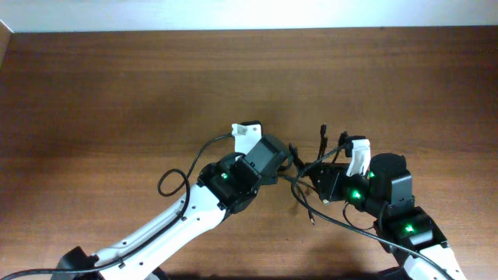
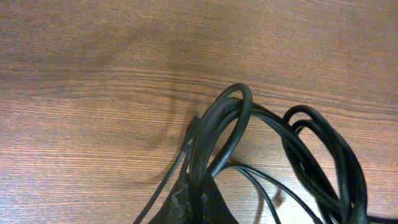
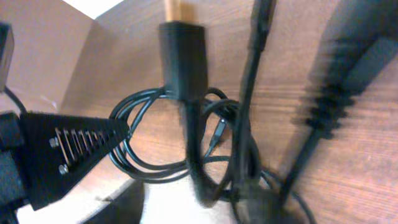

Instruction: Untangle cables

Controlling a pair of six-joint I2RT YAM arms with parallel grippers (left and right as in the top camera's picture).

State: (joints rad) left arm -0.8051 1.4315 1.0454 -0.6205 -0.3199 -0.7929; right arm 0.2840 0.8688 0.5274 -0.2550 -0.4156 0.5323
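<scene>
Where the left arm ends: we find the left gripper (image 1: pixel 288 166) clamped tight on the cables (image 1: pixel 302 177). In its wrist view the dark fingers (image 2: pixel 186 202) pinch strands low in the frame, and loops fan out from them over the table (image 1: pixel 117 85).
Bundle: it lies between the two grippers, a little right of the table's middle. Several thin black cords pass through one another, and one tail trails toward the near edge.
Plug: in the right wrist view a black plug (image 3: pixel 182 59) sits close to the camera, its cord running down into the loops.
Right gripper (image 1: pixel 327 177): the jaws stand apart and we see nothing held. One ridged pad (image 3: pixel 81 146) is bare; the other finger is lost in blur.
Handling: we judge the cords light, limp and fairly slick. They keep no shape, and a hard pull would likely tighten the knot.
Where to hold: we would pinch just behind a plug, on its stiffer moulded body, and feed that end back through a loop.
</scene>
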